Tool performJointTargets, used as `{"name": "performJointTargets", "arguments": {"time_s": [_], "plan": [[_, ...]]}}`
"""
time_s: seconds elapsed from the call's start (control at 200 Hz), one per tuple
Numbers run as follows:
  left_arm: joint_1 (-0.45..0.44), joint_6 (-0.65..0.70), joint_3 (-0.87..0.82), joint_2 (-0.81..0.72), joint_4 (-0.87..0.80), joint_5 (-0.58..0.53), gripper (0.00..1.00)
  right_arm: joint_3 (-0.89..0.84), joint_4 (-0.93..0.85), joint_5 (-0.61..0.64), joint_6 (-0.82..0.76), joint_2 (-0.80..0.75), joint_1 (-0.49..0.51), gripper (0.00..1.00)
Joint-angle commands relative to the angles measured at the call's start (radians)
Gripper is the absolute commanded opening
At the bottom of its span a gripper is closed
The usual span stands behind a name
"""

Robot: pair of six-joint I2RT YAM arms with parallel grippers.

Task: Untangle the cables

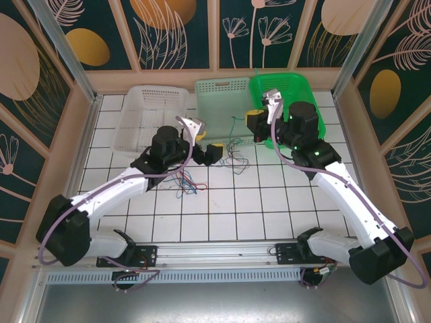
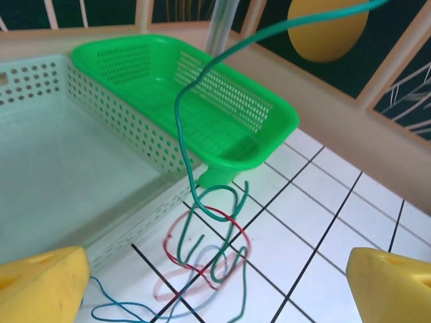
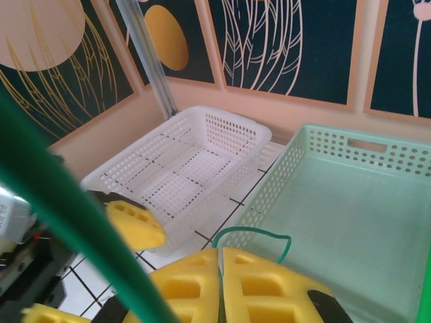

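Yellow-fingered right gripper point(image 3: 220, 259) is pinched shut on the green cable point(image 2: 177, 121), held up just beside the green basket point(image 2: 256, 145). Your left gripper point(image 2: 215, 296) hangs wide open, nothing in it, facing the other cables point(image 2: 202, 269), knotted on the desk point(image 2: 323, 222) below that basket's near corner. Step, imo: drawing green free. Next: grip the held-up green cable w/ left, then let go w/ right.

— Is this a home?
— No, we take it for a robot lab cell: a left arm point(image 1: 114, 192) and a right arm point(image 1: 350, 195) bolted to a metal rail point(image 1: 215, 254) edging a white gridded tabletop point(image 1: 236, 215).
— And we see patterned panels point(image 1: 175, 30) and an aluminium post point(image 1: 62, 47) walling it in
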Motion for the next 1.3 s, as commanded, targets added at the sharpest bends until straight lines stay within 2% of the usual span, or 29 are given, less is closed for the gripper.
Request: {"name": "performJointTargets", "arguments": {"time_s": [0.0, 0.38, 0.566, 0.686, 0.776, 0.881, 1.046, 1.236, 1.296], "plan": [[0.001, 0.067, 0.06, 0.048, 0.092, 0.061, 0.97, -0.024, 0.025, -0.071, 0.044, -0.023, -0.012, 0.0], [-0.004, 0.068, 0.233, 0.289, 0.144, 0.12, 0.85, -0.075, 0.039, -0.129, 0.072, -0.056, -0.028, 0.0], [-0.003, 0.066, 0.28, 0.377, 0.188, 0.104, 0.73, -0.087, 0.042, -0.192, 0.097, -0.068, -0.062, 0.0], [-0.005, 0.062, 0.304, 0.409, 0.208, 0.132, 0.66, -0.101, 0.057, -0.25, 0.133, -0.075, -0.101, 0.0], [-0.006, 0.057, 0.294, 0.407, 0.249, 0.145, 0.53, -0.105, 0.052, -0.276, 0.15, -0.068, -0.121, 0.0], [-0.008, 0.062, 0.29, 0.402, 0.261, 0.165, 0.3, -0.109, 0.045, -0.286, 0.16, -0.059, -0.135, 0.0], [-0.015, 0.057, 0.29, 0.396, 0.258, 0.198, 0.0, -0.111, 0.056, -0.3, 0.184, -0.044, -0.152, 0.0], [-0.02, 0.037, 0.279, 0.387, 0.272, 0.201, 0.0, -0.105, 0.03, -0.269, 0.191, -0.021, -0.161, 0.02], [-0.02, 0.032, 0.277, 0.387, 0.271, 0.188, 0.0, -0.107, 0.019, -0.245, 0.187, -0.018, -0.161, 0.1]]}}
